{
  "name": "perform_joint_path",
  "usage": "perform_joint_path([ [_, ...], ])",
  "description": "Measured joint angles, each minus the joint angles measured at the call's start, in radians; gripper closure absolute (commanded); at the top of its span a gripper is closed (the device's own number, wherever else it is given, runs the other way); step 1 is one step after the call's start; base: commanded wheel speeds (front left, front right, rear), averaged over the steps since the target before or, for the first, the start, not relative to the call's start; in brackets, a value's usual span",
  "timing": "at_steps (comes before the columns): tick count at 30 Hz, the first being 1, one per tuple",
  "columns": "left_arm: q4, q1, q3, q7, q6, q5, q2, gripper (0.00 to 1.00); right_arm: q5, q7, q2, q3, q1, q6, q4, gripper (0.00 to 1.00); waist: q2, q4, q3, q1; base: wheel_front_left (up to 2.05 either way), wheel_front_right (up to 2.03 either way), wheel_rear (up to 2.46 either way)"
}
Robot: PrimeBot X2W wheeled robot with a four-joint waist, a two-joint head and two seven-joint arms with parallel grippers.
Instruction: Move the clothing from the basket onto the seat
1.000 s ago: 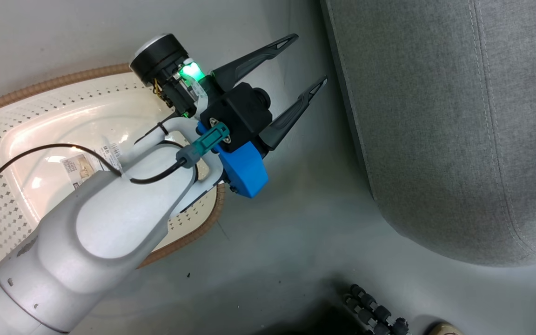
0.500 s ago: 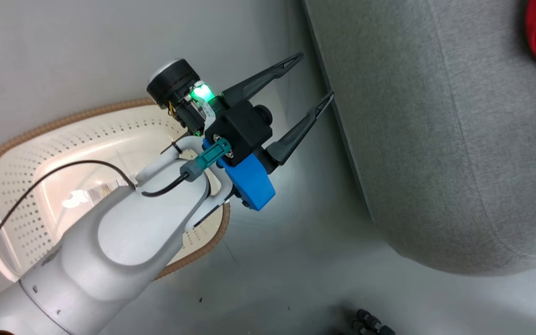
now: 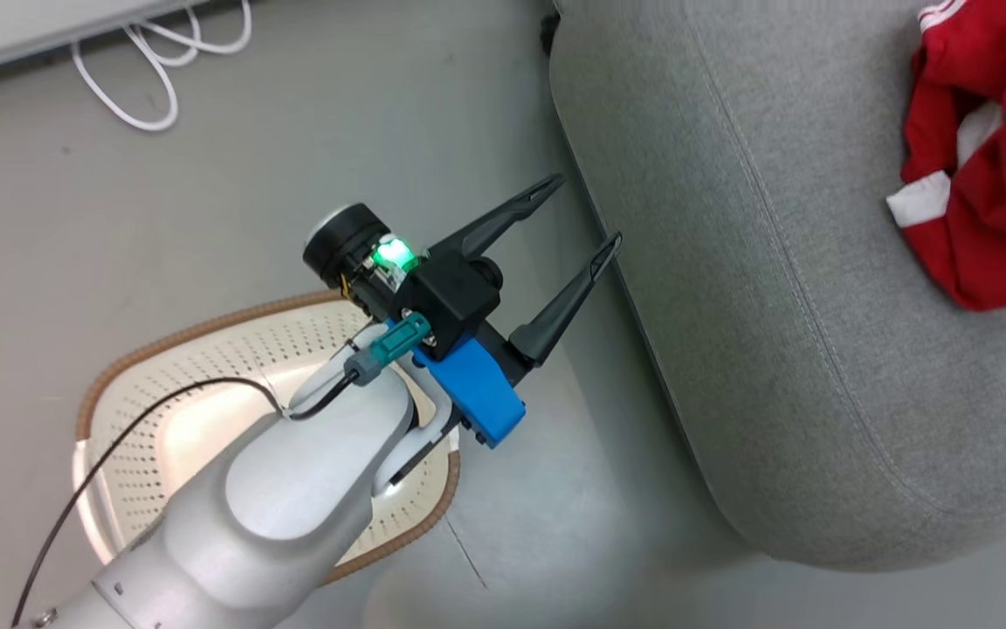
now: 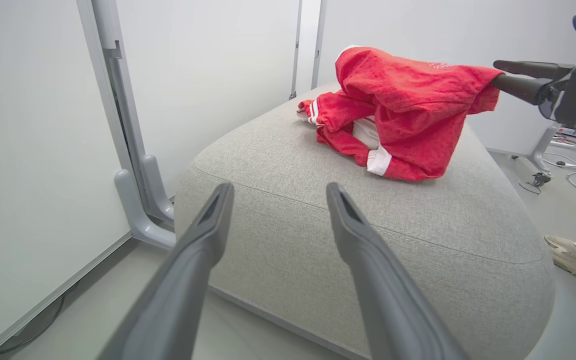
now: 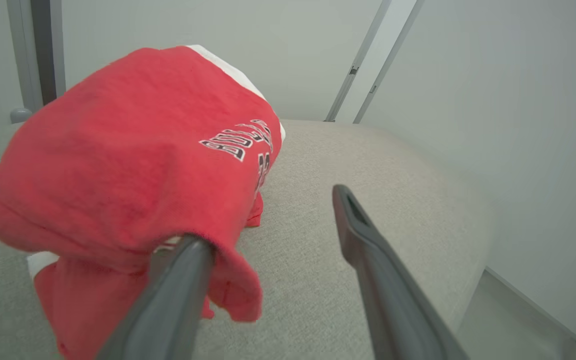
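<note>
Left gripper [image 3: 586,210] spread empty beside the seat [image 3: 774,306]; right gripper [image 5: 268,217] parted, one finger [image 5: 178,285] under limp, light-looking red clothing [image 5: 118,150] on the seat, probably best pinched at a bunched fold.

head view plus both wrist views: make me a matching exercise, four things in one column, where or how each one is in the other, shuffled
1 basket
2 clothing
3 left gripper
4 right gripper

a jaws open, red fabric draped over one finger
b on the floor beside the seat
c heaped on top of the seat
d jaws open and bare, by the seat's edge

Pairs: 1-b, 2-c, 3-d, 4-a
</note>
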State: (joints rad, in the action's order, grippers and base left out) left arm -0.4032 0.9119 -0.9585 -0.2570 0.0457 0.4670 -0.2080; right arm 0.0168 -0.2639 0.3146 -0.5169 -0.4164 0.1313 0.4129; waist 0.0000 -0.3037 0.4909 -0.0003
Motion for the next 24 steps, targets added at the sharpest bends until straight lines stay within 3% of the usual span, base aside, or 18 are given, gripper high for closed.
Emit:
perform_joint_path([
  [13,0.002,-0.125,0.071,-0.005,-0.005,0.008,0.036,0.00,0.013,0.000,-0.041,0.078,0.151,0.000,0.035,0.00,0.0000,0.081,-0.125,0.0000,0.00,0.00,0.00],
  [24,0.039,-0.276,0.207,-0.006,-0.021,-0.013,0.032,0.00,-0.001,0.000,-0.079,0.193,0.201,0.000,-0.074,0.00,0.0000,0.126,-0.217,0.0002,0.00,0.00,0.00],
])
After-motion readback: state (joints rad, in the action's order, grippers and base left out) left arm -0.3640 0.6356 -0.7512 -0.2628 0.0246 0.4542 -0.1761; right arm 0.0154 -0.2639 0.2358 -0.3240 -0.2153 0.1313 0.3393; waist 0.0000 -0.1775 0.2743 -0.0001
